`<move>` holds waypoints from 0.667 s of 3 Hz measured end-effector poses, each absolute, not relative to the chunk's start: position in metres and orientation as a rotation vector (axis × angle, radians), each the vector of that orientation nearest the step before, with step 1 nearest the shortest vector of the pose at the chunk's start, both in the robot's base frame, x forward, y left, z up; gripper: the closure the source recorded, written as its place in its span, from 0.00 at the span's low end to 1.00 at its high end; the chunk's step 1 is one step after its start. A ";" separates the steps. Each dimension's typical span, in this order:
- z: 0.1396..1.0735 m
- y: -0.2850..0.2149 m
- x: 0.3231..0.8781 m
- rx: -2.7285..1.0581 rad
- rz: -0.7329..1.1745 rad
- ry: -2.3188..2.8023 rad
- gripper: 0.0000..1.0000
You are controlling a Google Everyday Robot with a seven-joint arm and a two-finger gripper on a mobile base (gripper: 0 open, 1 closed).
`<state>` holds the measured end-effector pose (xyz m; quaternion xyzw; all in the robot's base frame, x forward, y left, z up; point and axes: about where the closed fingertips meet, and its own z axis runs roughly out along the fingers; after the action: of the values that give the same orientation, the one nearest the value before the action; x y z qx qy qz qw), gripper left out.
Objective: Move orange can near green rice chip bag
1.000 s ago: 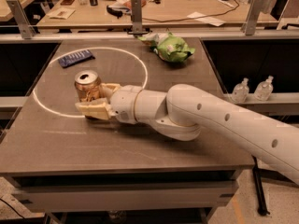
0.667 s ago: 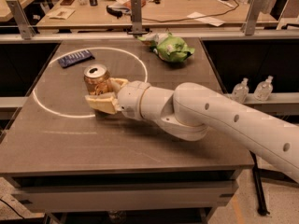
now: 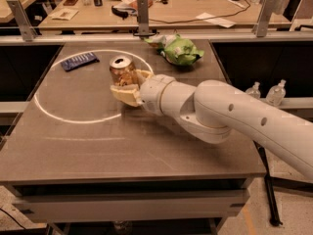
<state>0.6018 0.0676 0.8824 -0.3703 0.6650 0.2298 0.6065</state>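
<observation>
The orange can (image 3: 122, 70) stands upright in my gripper (image 3: 126, 86), silver top and pull tab showing, over the middle of the table. The gripper's tan fingers (image 3: 123, 94) are closed around the can's lower body. My white arm reaches in from the right. The green rice chip bag (image 3: 181, 50), lime-green and wrinkly, lies at the table's far edge, up and to the right of the can, with a gap between them.
A flat dark blue wrapper (image 3: 79, 60) lies at the far left of the table. A white circle line (image 3: 73, 119) is marked on the grey tabletop. A metal rail and posts (image 3: 142, 14) run behind the table. Two clear bottles (image 3: 266, 90) stand to the right, below table level.
My gripper has carried the orange can to the right and farther back, closer to the green bag. The bag and the blue wrapper have not moved.
</observation>
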 end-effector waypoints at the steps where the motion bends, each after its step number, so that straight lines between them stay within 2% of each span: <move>1: 0.878 0.045 0.613 -0.822 0.453 1.564 1.00; 2: 0.875 0.029 0.616 -0.811 0.402 1.564 1.00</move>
<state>0.6157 0.0291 0.8754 -0.3527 0.6800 0.1748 0.6186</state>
